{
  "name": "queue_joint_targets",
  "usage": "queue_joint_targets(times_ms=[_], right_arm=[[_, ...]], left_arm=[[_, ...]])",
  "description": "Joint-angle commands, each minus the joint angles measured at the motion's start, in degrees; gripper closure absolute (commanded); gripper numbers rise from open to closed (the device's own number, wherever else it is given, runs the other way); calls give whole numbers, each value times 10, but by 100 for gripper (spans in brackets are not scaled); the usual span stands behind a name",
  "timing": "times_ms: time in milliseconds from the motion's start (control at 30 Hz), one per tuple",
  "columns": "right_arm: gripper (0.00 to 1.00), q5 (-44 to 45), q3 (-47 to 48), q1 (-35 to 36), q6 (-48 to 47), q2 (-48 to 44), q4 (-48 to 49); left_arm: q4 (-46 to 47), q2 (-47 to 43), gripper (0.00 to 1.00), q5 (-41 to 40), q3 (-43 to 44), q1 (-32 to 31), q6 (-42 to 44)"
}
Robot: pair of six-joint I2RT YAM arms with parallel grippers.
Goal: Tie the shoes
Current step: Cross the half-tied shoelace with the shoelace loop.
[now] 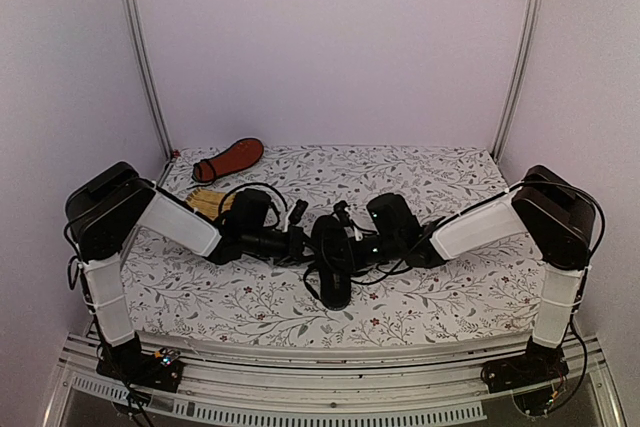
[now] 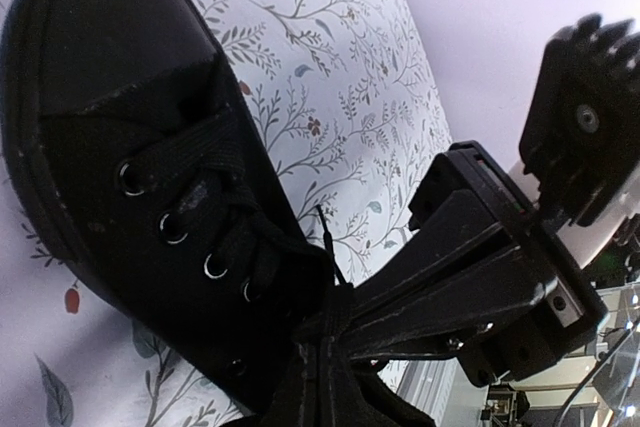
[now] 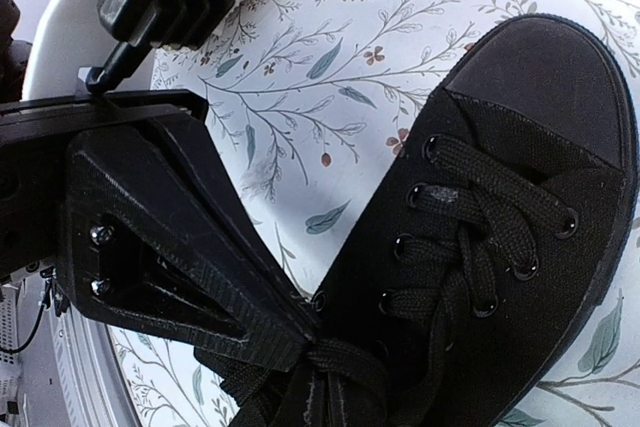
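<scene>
Meeting over the shoe [image 1: 333, 259], both arms' fingers [image 3: 200, 247] seemingly pinch its laces [image 3: 470, 237]

no legible text anywhere, black shoe [image 3: 500, 247] unmarked, floral table cover [image 1: 420, 299] without lettering

One shoe [image 1: 333, 259] sits mid-table [image 1: 450, 297] between left gripper [image 1: 312, 245] and right gripper [image 1: 352, 247]; the other shoe [image 1: 230, 159] lies back left, behind the mat [image 1: 207, 202].
</scene>
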Motion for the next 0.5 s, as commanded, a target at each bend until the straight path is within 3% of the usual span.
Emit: queue_joint_targets(times_ms=[0, 100, 300, 467], right_arm=[[98, 18, -8, 1, 2, -29, 4], [95, 28, -16, 1, 1, -49, -3], [74, 45, -37, 0, -5, -89, -18], [66, 55, -54, -6, -9, -103, -19]], left_arm=[[43, -7, 100, 6, -11, -4, -4], [38, -28, 100, -19, -18, -4, 8], [12, -44, 100, -43, -19, -4, 28], [11, -48, 100, -46, -19, -4, 31]])
